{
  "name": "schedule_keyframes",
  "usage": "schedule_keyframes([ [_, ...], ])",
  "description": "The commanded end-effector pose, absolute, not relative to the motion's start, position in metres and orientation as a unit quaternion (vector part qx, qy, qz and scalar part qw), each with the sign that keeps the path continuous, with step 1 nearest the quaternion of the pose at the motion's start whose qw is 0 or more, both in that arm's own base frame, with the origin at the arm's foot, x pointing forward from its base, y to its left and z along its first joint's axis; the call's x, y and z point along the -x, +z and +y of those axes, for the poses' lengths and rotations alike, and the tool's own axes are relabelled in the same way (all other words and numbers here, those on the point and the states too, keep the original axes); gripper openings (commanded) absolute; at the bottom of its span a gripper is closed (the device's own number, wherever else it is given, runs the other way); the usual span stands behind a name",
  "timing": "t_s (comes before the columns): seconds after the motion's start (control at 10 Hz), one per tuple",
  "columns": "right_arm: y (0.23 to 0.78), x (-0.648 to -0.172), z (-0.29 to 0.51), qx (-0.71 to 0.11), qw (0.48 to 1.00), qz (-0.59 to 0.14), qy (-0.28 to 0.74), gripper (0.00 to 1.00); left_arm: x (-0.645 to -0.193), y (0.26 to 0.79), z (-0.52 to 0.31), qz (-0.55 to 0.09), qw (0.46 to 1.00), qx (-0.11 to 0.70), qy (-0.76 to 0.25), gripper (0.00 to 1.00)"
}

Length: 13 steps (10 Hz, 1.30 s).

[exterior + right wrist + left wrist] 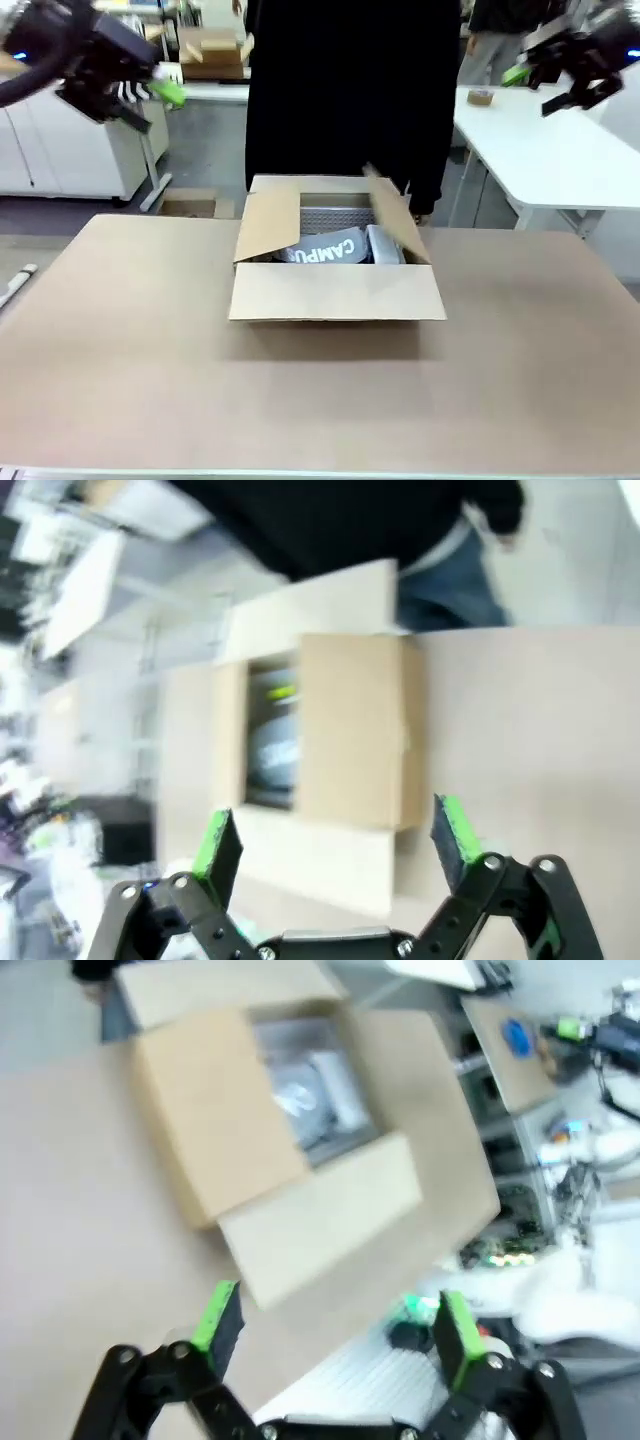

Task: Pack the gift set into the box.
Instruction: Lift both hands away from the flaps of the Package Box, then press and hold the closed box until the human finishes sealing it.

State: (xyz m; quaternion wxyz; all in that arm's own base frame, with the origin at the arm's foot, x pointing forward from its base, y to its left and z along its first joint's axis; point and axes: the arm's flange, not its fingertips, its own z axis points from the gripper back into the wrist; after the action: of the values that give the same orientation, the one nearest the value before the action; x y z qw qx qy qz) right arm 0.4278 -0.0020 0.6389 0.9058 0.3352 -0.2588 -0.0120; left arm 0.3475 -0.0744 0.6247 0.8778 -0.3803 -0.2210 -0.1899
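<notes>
We see the large brown corrugated cardboard box sitting near the middle of the tan tabletop, a little toward the far edge. Its near flap is folded outward and down toward us, the left flap lies folded in over the opening, and the right flap leans partly in over the opening. Inside the box we make out grey packed items, one bearing white letters that read "CAMPUS".

On every side of the box the tabletop lies bare, with wide open surface to its left, to its right and in front up to the near edge. Behind the box, just past the far edge, stands a person in a black top.

Our left hand hangs high above and well to the left of the box, its green-padded fingers spread wide and holding nothing; the left wrist view looks down on the box between them. Our right hand hangs high and well to the right of the box, likewise spread wide and empty.
</notes>
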Motion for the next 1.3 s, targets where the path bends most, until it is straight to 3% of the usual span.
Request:
schedule_keyframes([
  [0.0,0.598,-0.404,-0.064,-0.461,0.876,-0.142,-0.032,1.0,-0.333,0.588,-0.018,-0.188,0.836,0.475,-0.2,1.0],
  [0.1,0.566,-0.404,-0.082,-0.517,0.849,-0.093,-0.056,1.0,-0.341,0.56,0.009,-0.178,0.804,0.535,-0.19,1.0],
  [0.3,0.513,-0.405,-0.097,-0.575,0.809,-0.071,-0.101,1.0,-0.365,0.507,0.058,-0.197,0.745,0.616,-0.167,1.0],
  [0.4,0.577,-0.373,-0.091,-0.541,0.829,-0.134,-0.037,1.0,-0.316,0.568,0.015,-0.202,0.798,0.534,-0.193,1.0],
  [1.2,0.577,-0.373,-0.091,-0.541,0.829,-0.134,-0.037,1.0,-0.316,0.568,0.015,-0.202,0.798,0.534,-0.193,1.0],
])
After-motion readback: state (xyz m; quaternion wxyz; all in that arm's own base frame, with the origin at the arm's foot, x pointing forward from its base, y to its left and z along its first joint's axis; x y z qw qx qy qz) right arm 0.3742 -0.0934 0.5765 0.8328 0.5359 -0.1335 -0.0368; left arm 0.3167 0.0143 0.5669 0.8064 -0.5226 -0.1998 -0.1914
